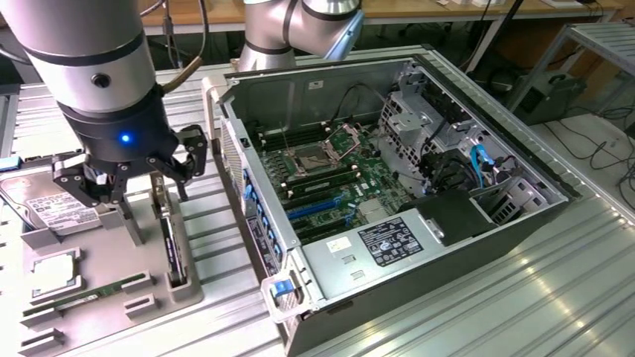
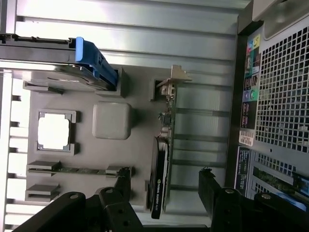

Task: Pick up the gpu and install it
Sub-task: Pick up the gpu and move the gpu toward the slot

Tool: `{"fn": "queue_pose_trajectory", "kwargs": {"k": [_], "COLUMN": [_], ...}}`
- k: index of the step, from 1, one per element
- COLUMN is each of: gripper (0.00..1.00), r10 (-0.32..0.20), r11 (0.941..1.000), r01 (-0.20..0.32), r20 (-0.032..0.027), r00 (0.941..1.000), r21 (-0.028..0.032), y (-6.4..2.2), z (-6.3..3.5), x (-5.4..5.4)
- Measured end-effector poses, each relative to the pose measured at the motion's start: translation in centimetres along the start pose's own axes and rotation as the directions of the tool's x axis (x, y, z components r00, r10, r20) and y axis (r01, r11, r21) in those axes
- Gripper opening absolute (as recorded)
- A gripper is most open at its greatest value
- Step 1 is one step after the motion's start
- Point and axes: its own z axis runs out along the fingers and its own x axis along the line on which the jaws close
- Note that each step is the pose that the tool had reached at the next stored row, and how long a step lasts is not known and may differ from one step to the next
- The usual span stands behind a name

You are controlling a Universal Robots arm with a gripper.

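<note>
The gpu (image 1: 171, 242) stands on edge in a slot of the grey holder tray (image 1: 109, 316), to the exterior view's left of the open computer case (image 1: 397, 186). In the wrist view the gpu (image 2: 161, 159) appears edge-on, with its dark cooler face on one side and its silver bracket (image 2: 174, 79) at the far end. My gripper (image 1: 134, 178) hangs just above the card and is open. In the wrist view the gripper (image 2: 165, 186) straddles the card, one black finger (image 2: 123, 181) on each side, with gaps and no contact.
The tray also holds a hard drive (image 1: 40, 204), a CPU (image 1: 55, 268) and a narrow memory stick (image 1: 94, 294). The case lies on its side with the motherboard and its blue slots (image 1: 317, 208) exposed. Its perforated rear panel (image 2: 285, 96) is close beside the tray.
</note>
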Motion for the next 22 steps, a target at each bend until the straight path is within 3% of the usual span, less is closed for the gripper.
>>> {"fn": "queue_pose_trajectory", "kwargs": {"k": [22], "gripper": [0.68], "r10": [0.012], "r11": [0.9999], "r01": [-0.012], "r20": [-0.0012], "r00": [0.9999], "r21": [0.0001], "y": [-0.38], "z": [4.07], "x": [-0.8]}}
